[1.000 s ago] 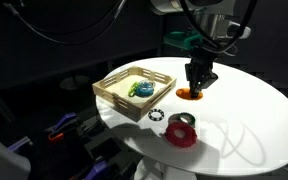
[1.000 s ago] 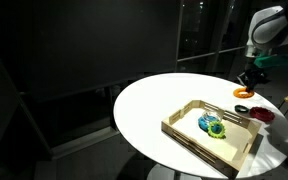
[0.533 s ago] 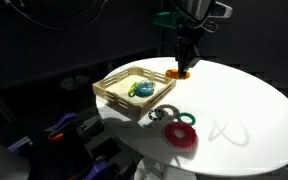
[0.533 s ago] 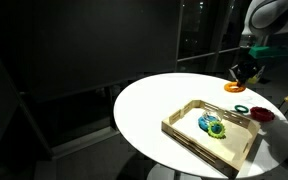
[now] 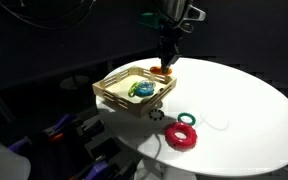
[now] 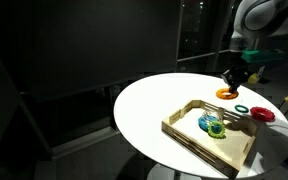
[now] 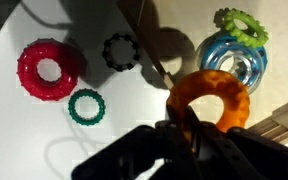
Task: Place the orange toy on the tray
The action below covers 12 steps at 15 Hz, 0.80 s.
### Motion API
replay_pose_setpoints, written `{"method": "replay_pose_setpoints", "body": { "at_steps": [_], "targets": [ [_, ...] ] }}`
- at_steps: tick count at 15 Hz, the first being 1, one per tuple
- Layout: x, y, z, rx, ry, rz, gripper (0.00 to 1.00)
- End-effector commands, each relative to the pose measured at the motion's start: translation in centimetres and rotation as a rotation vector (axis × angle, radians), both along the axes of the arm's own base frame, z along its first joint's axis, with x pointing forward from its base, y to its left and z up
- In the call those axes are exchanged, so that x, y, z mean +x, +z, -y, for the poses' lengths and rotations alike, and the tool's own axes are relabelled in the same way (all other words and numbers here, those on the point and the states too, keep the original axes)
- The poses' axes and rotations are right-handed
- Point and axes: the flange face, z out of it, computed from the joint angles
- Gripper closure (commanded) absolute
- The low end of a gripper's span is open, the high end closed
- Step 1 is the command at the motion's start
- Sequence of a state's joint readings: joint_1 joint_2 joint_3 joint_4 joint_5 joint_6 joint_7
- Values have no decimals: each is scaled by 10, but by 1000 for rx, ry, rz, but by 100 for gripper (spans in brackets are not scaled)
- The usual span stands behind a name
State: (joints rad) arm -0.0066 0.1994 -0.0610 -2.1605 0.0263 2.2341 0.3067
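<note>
The arm reaches down from above in both exterior views, its last links close to vertical and the wrist pointing straight at the desk (image 5: 254, 100), so the tool (image 5: 165, 66) hangs upright beside the tray (image 5: 112, 96). The tool's dark fingers (image 7: 189, 135) are pressed onto the rim of the orange toy (image 7: 209, 100) and pinch it. The ring is held flat and clear of the desk at the tray's far rim, near a corner (image 6: 226, 94). Whether it is fully over the tray's base cannot be told. In the wrist view the toy overlaps a blue ring (image 7: 230, 60), with a pale green toothed ring (image 7: 241, 25) just past that and a slatted tray side (image 7: 279, 122) at the frame's edge. Outside the tray, on the bare desk, lie the red ring (image 5: 181, 137), the thin green ring (image 5: 187, 119) and a small black toothed ring (image 5: 157, 113), the black one nearest the tray and the red one farthest from it.
</note>
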Motion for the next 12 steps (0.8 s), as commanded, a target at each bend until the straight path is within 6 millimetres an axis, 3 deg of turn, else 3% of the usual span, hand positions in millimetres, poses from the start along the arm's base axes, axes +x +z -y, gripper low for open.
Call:
{"method": "replay_pose_setpoints", "body": {
  "at_steps": [1,12],
  "targets": [
    [-13,1,-16,25,25,-20,95],
    [-40,-38,-42,94,81,-77,95]
  ]
}}
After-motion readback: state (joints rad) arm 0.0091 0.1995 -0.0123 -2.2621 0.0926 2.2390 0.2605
